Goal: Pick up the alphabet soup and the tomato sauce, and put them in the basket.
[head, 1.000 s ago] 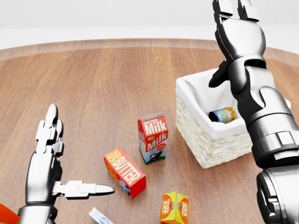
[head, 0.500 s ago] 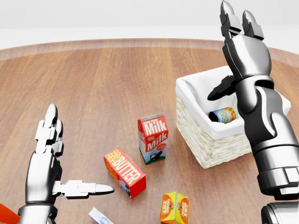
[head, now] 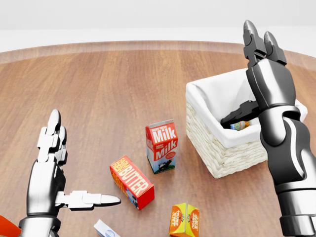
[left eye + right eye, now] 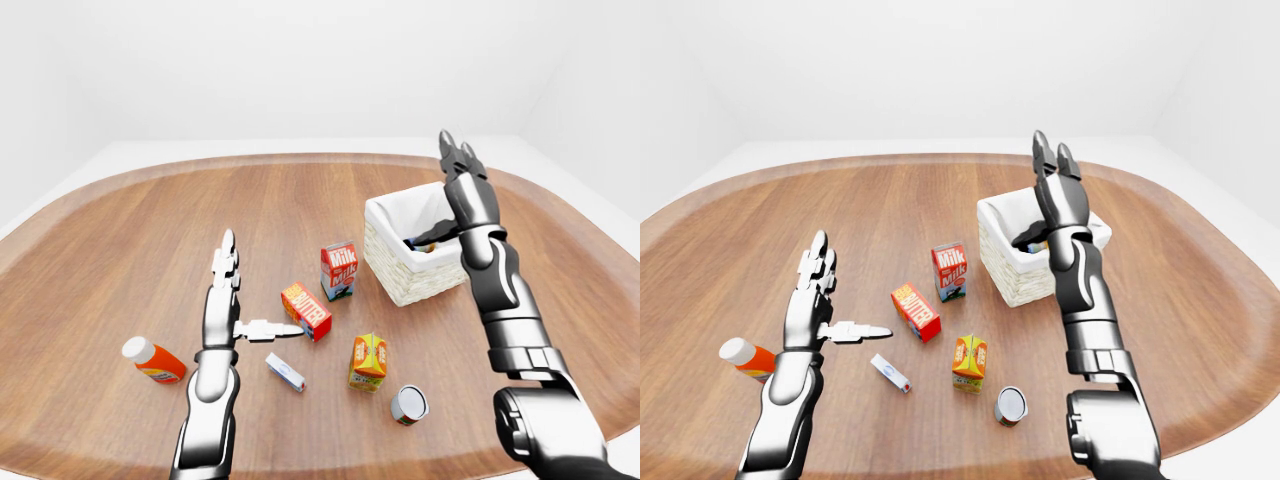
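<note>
A white wicker basket [image 3: 217,158] with a cloth lining stands at the right of the head view. A can with a yellow and blue label [image 3: 241,125] lies inside it, partly hidden by my right thumb. A second can stands upright on the wooden table, at the lower middle of the left-eye view. My right hand [image 3: 254,74] is open above the basket, fingers pointing up, holding nothing. At the lower left my left hand [image 3: 69,173] is open and empty, thumb stretched toward the butter box.
A milk carton [image 3: 161,146] stands left of the basket. A red butter box [image 3: 131,181], an orange juice carton [image 3: 184,220] and a small white and blue box [image 4: 285,371] lie below it. An orange bottle with a white cap [image 4: 153,361] lies at the left.
My right hand has come down and moved right in the head view, and its thumb now covers part of the can in the basket. The left hand has not moved.
</note>
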Controlling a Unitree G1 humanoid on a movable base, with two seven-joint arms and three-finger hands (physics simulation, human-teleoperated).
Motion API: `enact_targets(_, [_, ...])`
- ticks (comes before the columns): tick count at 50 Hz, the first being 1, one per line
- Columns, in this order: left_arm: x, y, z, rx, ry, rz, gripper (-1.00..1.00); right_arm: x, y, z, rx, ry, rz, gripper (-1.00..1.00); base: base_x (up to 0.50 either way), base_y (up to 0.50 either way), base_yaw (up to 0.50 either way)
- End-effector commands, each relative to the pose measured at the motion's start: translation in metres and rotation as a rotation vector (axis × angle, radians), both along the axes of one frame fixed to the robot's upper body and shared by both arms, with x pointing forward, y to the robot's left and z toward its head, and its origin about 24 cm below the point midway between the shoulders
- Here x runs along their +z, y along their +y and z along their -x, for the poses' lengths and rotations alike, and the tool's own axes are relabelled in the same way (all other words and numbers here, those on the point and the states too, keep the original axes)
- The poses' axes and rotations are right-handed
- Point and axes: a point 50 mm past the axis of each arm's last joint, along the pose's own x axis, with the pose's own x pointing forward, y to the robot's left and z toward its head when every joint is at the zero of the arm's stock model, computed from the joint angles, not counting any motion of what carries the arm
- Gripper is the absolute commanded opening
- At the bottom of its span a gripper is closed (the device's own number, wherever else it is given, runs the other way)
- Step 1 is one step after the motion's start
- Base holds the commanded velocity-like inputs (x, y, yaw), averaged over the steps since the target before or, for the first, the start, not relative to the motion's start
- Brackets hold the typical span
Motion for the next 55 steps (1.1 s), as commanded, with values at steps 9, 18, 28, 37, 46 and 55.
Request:
enact_targets(9, [0.002,0.0,0.002,-0.003,-0.01,-0.002,1.0,-0.011,-0.001,0.043,0.067,-0.016,-0.066,1.0,0.0,0.0,0.0])
enact_targets(18, [0.001,0.0,0.002,-0.002,-0.004,-0.003,1.0,-0.027,-0.007,0.051,0.04,0.021,-0.086,1.0,0.0,0.0,0.0])
enact_targets(28, [0.001,0.0,0.002,-0.001,-0.005,-0.001,1.0,-0.033,-0.007,0.068,0.052,0.026,-0.108,1.0,0.0,0.0,0.0])
enact_targets(37, [0.002,0.0,0.002,0.002,-0.009,0.001,1.0,-0.031,-0.005,0.083,0.073,0.019,-0.124,1.0,0.0,0.0,0.0])
enact_targets(46, [0.001,0.001,0.002,0.002,-0.005,0.002,1.0,-0.035,-0.004,0.097,0.081,0.023,-0.149,1.0,0.0,0.0,0.0])
enact_targets(55, [0.0,0.001,0.002,0.001,0.001,0.0,1.0,-0.049,-0.005,0.108,0.057,0.061,-0.18,1.0,0.0,0.0,0.0])
